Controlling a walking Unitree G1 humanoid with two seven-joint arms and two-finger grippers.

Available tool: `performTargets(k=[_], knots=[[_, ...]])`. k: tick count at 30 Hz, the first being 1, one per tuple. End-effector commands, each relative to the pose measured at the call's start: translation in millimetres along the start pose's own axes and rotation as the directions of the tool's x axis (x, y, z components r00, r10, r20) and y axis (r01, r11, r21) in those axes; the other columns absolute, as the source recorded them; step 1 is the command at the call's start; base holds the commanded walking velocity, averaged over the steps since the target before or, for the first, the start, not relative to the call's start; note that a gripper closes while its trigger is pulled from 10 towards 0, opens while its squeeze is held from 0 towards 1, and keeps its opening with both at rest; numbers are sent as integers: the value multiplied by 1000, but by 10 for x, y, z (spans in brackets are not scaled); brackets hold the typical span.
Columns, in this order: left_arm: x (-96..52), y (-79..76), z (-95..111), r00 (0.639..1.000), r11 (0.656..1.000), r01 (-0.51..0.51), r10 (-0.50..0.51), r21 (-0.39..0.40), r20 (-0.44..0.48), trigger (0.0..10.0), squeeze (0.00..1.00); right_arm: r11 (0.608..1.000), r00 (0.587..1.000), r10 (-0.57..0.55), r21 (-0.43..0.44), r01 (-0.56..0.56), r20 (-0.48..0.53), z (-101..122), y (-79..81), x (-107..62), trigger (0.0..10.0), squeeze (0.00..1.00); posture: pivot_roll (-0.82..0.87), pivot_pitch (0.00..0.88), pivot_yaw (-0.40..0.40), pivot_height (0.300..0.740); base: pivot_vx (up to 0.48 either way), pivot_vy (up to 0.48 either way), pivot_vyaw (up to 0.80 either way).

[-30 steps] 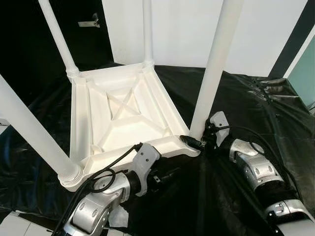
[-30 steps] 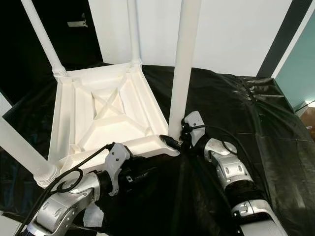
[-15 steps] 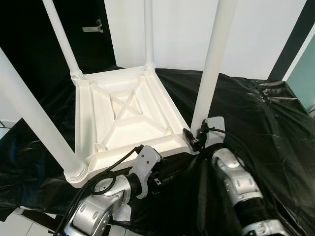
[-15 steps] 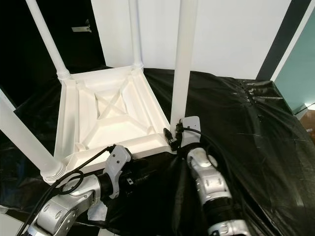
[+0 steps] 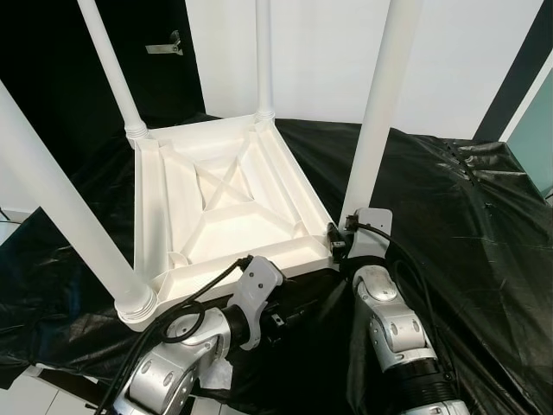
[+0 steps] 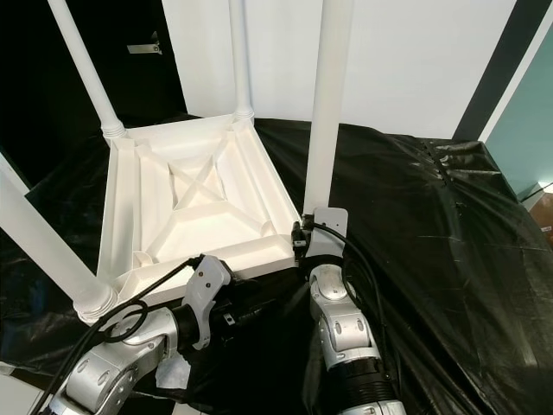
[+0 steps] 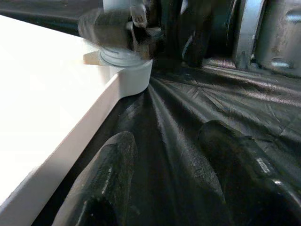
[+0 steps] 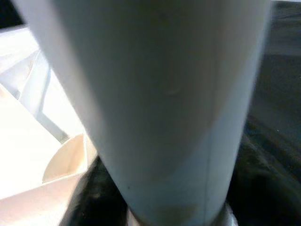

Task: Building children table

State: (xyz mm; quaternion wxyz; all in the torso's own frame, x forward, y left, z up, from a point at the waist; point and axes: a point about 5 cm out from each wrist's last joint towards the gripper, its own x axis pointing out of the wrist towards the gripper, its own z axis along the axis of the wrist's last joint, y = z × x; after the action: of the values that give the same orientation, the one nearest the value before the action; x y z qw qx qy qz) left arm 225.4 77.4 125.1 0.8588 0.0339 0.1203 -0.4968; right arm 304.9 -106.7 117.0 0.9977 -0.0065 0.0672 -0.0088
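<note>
Black plastic sheet point(image 5: 449, 207), upturned white table point(image 5: 225, 203), white wall point(image 5: 320, 52), left end effector point(image 7: 164, 183) spread, right end effector point(image 5: 339, 246) unclear

The left gripper point(image 7: 164, 188) lay low with fingers spread apart; the right gripper point(image 5: 339, 243) reached forward, wrist raised, fingers clamped.

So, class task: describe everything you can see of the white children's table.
The white table lies upside down on a black sheet, its ribbed underside with a cross brace facing up. It looks like moulded plastic. Four round white legs stand up from its corners. The right hand is at the base of the near right leg. The left hand hovers open over the sheet beside the table's near edge, not touching it.
</note>
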Motion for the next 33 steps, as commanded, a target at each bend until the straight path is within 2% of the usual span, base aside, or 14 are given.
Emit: performTargets(k=[1,5,7,9,11,15,16,18,21,27,30,31,32,33], knots=[[7,-27,6,1000,1000,11,-11,1,-6,10000,0,999,994,-40,-17,39,-105,-220,-107,-40,10000,1000,10,0,-36,740,0,0,0],[8,-25,7,1000,1000,9,-9,0,-5,10000,0,999,995,-32,-11,31,-98,-220,-150,-36,10000,1000,11,0,-37,740,0,0,0],[10,-26,9,1000,1000,7,-7,-1,-4,10000,0,999,998,47,-2,-47,-47,-189,-218,-41,10000,1000,7,0,-38,740,0,0,0],[10,-26,9,1000,1000,7,-7,-1,-4,10000,0,999,998,47,-2,-47,-47,-189,-218,-41,10000,1000,7,0,-38,740,0,0,0],[13,-36,4,1000,1000,10,-10,-3,-4,10000,0,985,985,173,2,-173,19,-132,-307,-91,10000,1000,2,0,-39,740,0,0,0],[10,-36,2,1000,1000,12,-12,-5,-4,10000,0,967,966,254,-20,-253,40,-115,-378,-130,10000,1000,0,0,-37,740,0,0,0],[10,-35,2,1000,1000,14,-14,-4,-5,10000,0,955,954,297,-32,-296,46,-107,-419,-146,10000,0,-1,0,-36,740,0,0,0],[10,-33,3,1000,1000,14,-14,-4,-5,10000,0,947,946,322,-38,-320,49,-101,-443,-154,10000,0,-2,0,-35,740,0,0,0],[9,-24,3,1000,1000,20,-20,-3,-8,10000,0,886,887,459,-108,-451,56,-66,-538,-141,10000,0,-6,0,-26,740,0,0,0],[7,-10,8,1000,1000,21,-21,0,-9,10000,0,835,838,542,-156,-528,60,10,-573,-92,10000,0,-4,0,-22,740,0,0,0],[5,11,20,1000,1000,23,-23,9,-11,10000,0,738,752,658,-215,-639,24,90,-537,7,10000,0,0,0,-17,740,0,0,0],[5,11,20,1000,1000,23,-23,9,-11,10000,0,738,752,658,-215,-639,24,90,-537,7,10000,0,0,0,-17,740,0,0,0],[2,21,24,1000,1000,23,-23,13,-12,10000,0,687,708,706,-236,-687,-6,99,-483,58,10000,0,5,0,-16,740,0,0,0],[-1,25,26,1000,1000,23,-23,15,-13,10000,0,672,696,717,-245,-699,-18,98,-464,76,10000,0,5,0,-16,740,0,0,0]])
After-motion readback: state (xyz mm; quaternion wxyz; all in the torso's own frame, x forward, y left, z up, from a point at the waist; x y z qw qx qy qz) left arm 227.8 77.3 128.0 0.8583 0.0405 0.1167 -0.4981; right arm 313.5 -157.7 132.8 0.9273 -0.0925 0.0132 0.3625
